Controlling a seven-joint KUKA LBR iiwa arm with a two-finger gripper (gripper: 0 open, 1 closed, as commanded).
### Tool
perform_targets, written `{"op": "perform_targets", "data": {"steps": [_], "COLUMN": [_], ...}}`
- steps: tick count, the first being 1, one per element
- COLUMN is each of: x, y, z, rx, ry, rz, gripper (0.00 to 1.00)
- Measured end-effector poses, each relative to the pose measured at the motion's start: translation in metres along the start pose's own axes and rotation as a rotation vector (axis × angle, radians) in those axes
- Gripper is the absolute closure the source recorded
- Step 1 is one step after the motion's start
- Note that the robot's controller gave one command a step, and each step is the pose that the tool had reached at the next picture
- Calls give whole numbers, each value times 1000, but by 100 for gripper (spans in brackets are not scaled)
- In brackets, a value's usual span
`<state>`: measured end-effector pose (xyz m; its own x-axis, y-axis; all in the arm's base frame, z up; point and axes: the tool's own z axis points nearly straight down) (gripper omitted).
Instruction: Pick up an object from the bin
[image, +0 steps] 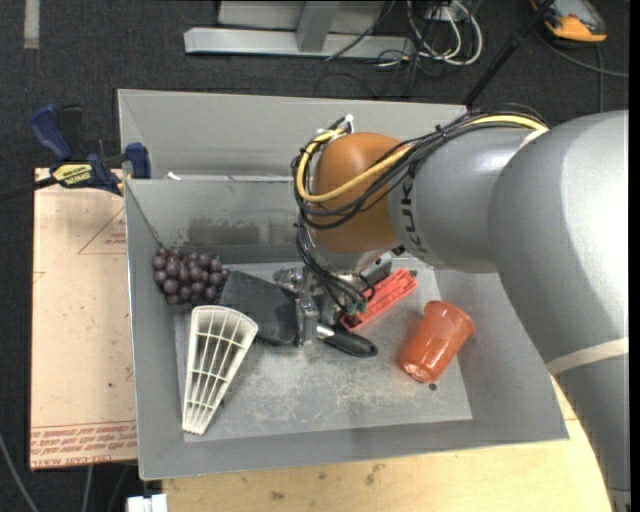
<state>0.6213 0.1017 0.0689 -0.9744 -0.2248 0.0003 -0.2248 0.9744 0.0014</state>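
Farthest to the gripper's left, a bunch of dark purple grapes (187, 273) is lying by the left wall of the bin (330, 400). Also left of the gripper but closer to the camera, a white ribbed cone (215, 360) is lying on its side, its wide end nearer the gripper than its tip. A black flat thing (252, 297) is lying just left of the gripper, its right end reaching up to it. The gripper (305, 325) is hanging low over the bin's middle, at that black thing's edge. I cannot tell how far open it is or whether it is gripping anything. Just right of it, a dark elongated piece (352, 345) is lying on the floor, and a red ridged bar (388, 292) is slanting away behind it. Farther right, an orange cup (435, 340) is lying on its side, apart from the gripper.
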Motion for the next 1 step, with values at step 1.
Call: {"op": "perform_targets", "data": {"steps": [1], "x": [0], "y": [0], "z": [0], "rx": [0], "ry": [0], "rz": [0], "gripper": [100]}}
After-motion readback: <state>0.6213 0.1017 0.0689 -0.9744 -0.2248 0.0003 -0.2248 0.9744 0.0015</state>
